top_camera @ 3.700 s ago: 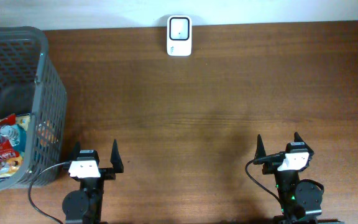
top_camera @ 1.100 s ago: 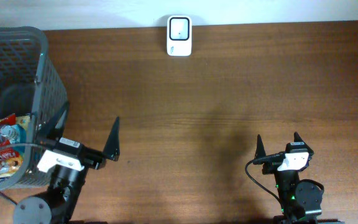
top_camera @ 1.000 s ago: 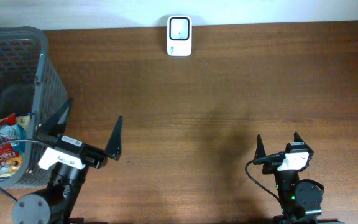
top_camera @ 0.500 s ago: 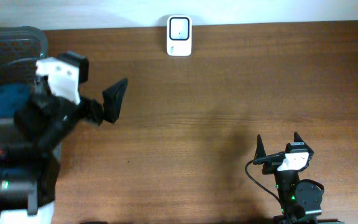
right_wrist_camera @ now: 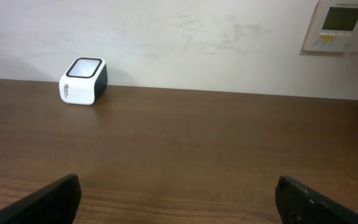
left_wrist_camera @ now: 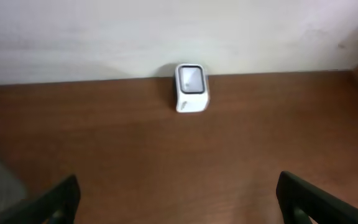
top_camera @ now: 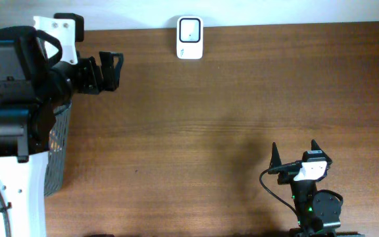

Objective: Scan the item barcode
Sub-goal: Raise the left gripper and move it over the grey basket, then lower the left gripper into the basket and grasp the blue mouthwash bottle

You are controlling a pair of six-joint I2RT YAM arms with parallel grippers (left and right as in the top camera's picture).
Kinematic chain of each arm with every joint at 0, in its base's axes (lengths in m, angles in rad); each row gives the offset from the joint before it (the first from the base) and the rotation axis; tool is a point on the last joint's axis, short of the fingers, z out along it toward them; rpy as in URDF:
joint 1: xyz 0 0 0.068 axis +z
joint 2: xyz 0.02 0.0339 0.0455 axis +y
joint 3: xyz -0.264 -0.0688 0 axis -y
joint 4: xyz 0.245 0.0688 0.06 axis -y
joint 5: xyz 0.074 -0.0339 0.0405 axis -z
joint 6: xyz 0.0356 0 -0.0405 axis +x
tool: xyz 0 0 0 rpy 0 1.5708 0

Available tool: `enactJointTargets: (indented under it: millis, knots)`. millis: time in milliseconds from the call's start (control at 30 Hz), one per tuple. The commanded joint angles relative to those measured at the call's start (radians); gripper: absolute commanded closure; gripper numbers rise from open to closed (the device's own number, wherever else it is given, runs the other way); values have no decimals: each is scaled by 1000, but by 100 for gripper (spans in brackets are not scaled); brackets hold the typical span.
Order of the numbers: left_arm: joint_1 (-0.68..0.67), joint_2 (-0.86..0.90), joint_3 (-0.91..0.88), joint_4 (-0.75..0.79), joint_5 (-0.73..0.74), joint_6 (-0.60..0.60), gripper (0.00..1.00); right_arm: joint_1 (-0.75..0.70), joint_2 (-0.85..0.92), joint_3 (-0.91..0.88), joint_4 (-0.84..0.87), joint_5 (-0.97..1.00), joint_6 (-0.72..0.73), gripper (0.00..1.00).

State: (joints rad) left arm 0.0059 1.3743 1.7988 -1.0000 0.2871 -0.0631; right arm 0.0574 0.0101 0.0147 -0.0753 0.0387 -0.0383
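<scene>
Right gripper at the near edge of the wooden table, fingers spread wide with nothing between them, pointing toward the white wall. To the left, a grey mesh basket, mostly hidden beneath the raised left arm; contents not visible. Further on, left gripper held above the tabletop beside the basket's far corner, jaws wide apart and empty, facing across the table. Bare brown wood between both grippers and the far edge. At that far edge, against the wall, a small white barcode scanner with a dark window on top, upright, well apart from either gripper. No item to scan in sight in any view; probably inside the basket, though impossible to confirm. Task judged barely begun: nothing picked up, nothing presented to the scanner. Left to do: reach into the basket, grip an item, carry it to the scanner and turn its barcode toward the window.
</scene>
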Motion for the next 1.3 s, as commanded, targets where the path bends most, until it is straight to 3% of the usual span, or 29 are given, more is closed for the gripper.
enactJointTargets:
  millis: [0, 67, 367, 733, 1167, 1233, 1267]
  knots:
    - [1, -11, 53, -62, -292, -188, 1, -6, -6, -9, -4, -2, -6, 2]
    - [19, -11, 62, -101, -453, -277, 1, -6, -6, -9, -3, -2, -6, 2]
    - [176, -11, 126, -127, -445, -296, 1, -6, -6, -9, -4, -2, -6, 2]
    - [573, 84, 126, -216, -441, -393, 1, -6, -6, -9, -4, -2, -6, 2]
    - [610, 337, 124, -332, -441, -388, 1, -6, -6, -9, -4, -2, -6, 2]
    - [613, 376, 124, -365, -440, -326, 1, -6, -6, -9, -4, -2, -6, 2]
    - [612, 385, 124, -371, -433, -304, 16, -6, -6, -9, -4, -2, -6, 2]
